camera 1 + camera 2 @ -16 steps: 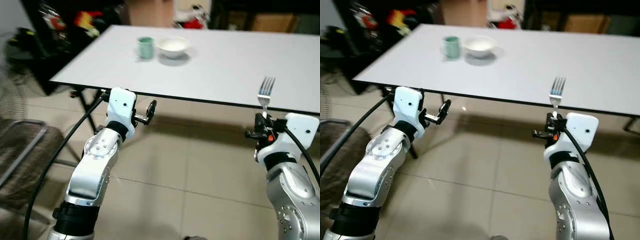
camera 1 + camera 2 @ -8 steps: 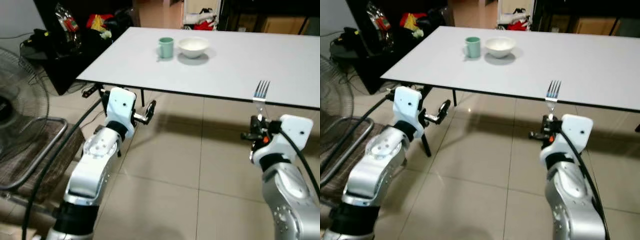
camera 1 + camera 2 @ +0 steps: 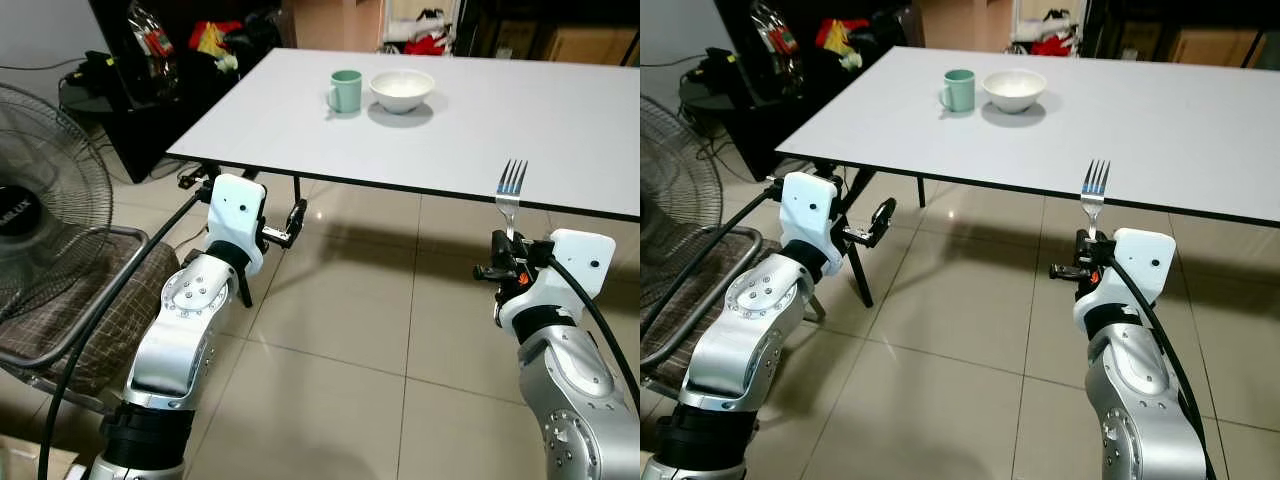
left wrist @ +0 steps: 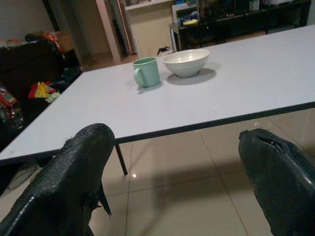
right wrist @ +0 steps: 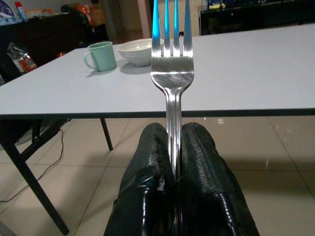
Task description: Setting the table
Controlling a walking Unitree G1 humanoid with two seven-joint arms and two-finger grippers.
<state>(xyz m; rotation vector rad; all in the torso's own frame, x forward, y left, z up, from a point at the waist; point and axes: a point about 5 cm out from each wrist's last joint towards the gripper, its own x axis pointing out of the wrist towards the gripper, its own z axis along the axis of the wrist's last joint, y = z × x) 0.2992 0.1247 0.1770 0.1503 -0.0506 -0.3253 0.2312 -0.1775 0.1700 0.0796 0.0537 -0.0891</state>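
Note:
A white table [image 3: 470,120] stretches ahead of me, with a green mug [image 3: 346,91] and a white bowl [image 3: 402,90] side by side near its far left. My right gripper [image 3: 510,258] is shut on a metal fork [image 3: 509,194], held upright with its tines up, just short of the table's near edge. The right wrist view has the fork [image 5: 171,73] clamped between the two black fingers [image 5: 152,162]. My left gripper [image 3: 296,216] is open in front of the table's left front edge, holding nothing; its fingers [image 4: 74,172] frame the mug [image 4: 146,72] and bowl [image 4: 186,62].
A standing fan [image 3: 45,195] and a chair with a plaid seat [image 3: 80,320] are close on my left. A dark shelf with clutter [image 3: 170,60] stands behind the table's left end. Black table legs [image 3: 245,290] and a cable [image 3: 130,300] run beside my left arm. Tiled floor lies below.
The camera has turned to the left, bringing the fan and chair into view on the left. Both grippers keep their pose, the fork still upright in the right one.

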